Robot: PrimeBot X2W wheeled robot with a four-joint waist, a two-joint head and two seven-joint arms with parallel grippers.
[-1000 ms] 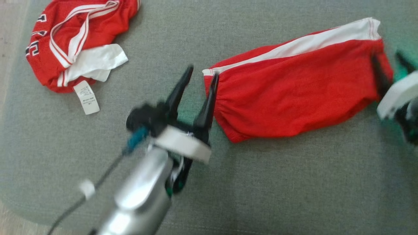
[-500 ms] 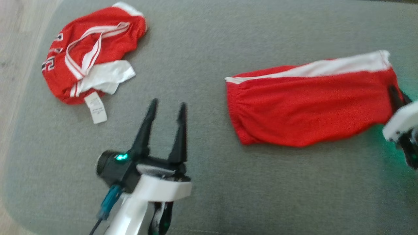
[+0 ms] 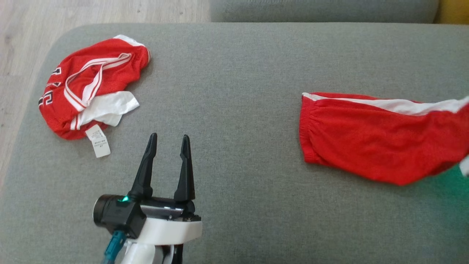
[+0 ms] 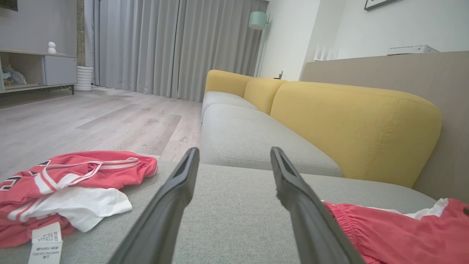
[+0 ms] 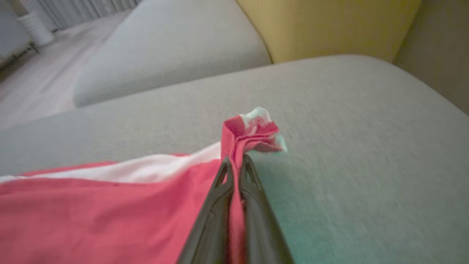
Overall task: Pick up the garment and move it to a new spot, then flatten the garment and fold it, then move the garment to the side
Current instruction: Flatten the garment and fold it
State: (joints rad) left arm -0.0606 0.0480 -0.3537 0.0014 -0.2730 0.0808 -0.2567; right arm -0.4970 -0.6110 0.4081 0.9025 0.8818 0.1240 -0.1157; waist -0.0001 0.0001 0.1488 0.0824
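Head view puts my left gripper (image 3: 169,136) well above the grey fabric sofa seat (image 3: 234,73), its two dark fingers spread apart, holding nothing and pointing up the picture. The folded red cloth garment with a white side stripe (image 3: 373,146) is on the seat's right side, its right end lifted by my right gripper, well apart from that gripper, its gathered elastic end toward the middle and its other end running off the right edge. In the right wrist view my right gripper (image 5: 234,161) is clenched on the garment's corner, a bunch of red and white cloth pinched up past the fingertips. At the seat's left end lies a crumpled red mesh jersey with white trim (image 3: 88,84), its white care label (image 3: 98,146) near my left gripper. In the left wrist view a yellow sofa backrest (image 4: 351,124) stands behind the seat.
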